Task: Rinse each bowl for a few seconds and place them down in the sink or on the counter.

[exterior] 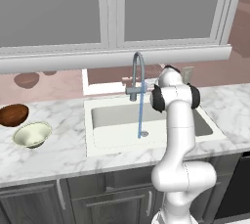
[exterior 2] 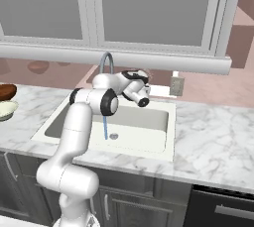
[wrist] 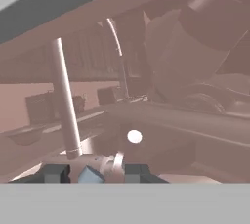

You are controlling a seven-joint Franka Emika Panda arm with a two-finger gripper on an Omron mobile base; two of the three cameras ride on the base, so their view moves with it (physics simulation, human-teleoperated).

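1. Desk was white marble with grey veins, over dark grey cabinets with metal handles.
2. Grey-paned upper cabinet doors ran above a pale bottom edge; pinkish wall lay behind.
3. Sink was a white recessed basin set in the desk, round drain at its bottom.
4. Grey gooseneck faucet stood at the sink's back edge; a thin blue stream fell to the drain.
5. Brown bowl sat upright on the desk, well left of the sink.
6. Cream bowl sat upright just in front of the brown bowl, nearly touching it.
7. Pincer was up by the faucet base behind the sink, well apart from both bowls.
8. Pincer tips stood partly apart around a blue-and-metal faucet part at the spout's foot; whether they gripped it, cannot tell.
9. Both bowls lay on the desk, neither under the stream.
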